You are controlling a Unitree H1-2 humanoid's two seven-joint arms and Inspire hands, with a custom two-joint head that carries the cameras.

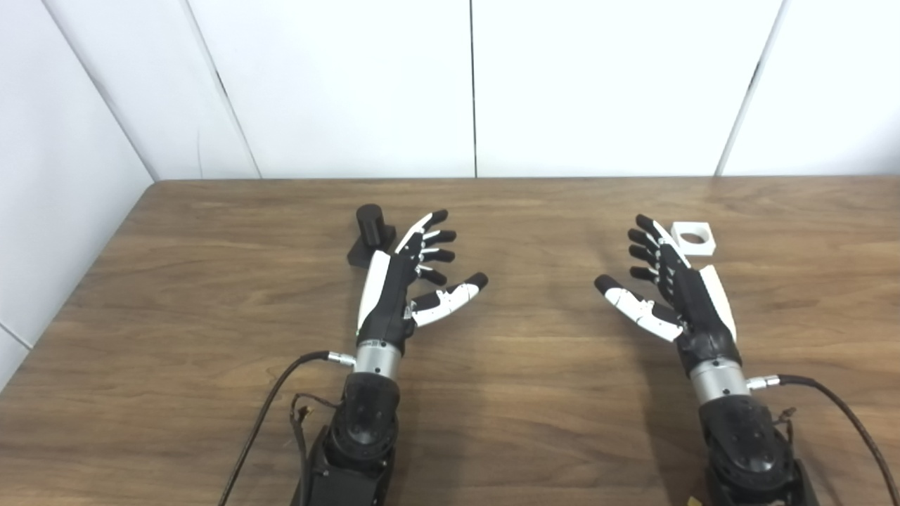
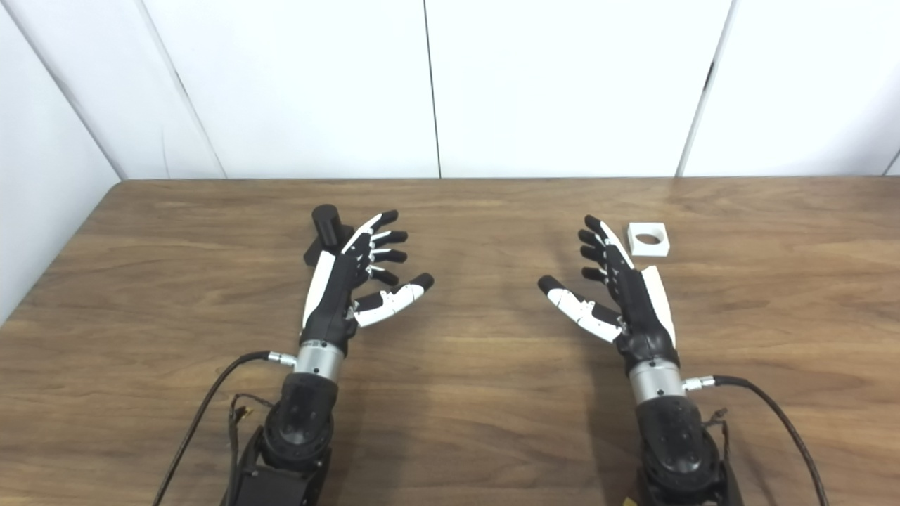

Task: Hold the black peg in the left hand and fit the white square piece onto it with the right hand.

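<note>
The wooden counter (image 1: 534,393) is spanned by both arms, which enter from the near edge. The left hand (image 1: 404,281) and the right hand (image 1: 668,281) are held over it, palms turned inward, their fingers (image 1: 436,237) spread and nothing grasped. The black peg (image 1: 370,225) is seen just beyond the left hand, standing upright on a flat black base, its long axis vertical and its rounded top pointing up. The white square piece (image 2: 647,238) lies flat just beyond the right hand's fingertips, its round hole facing upward.
</note>
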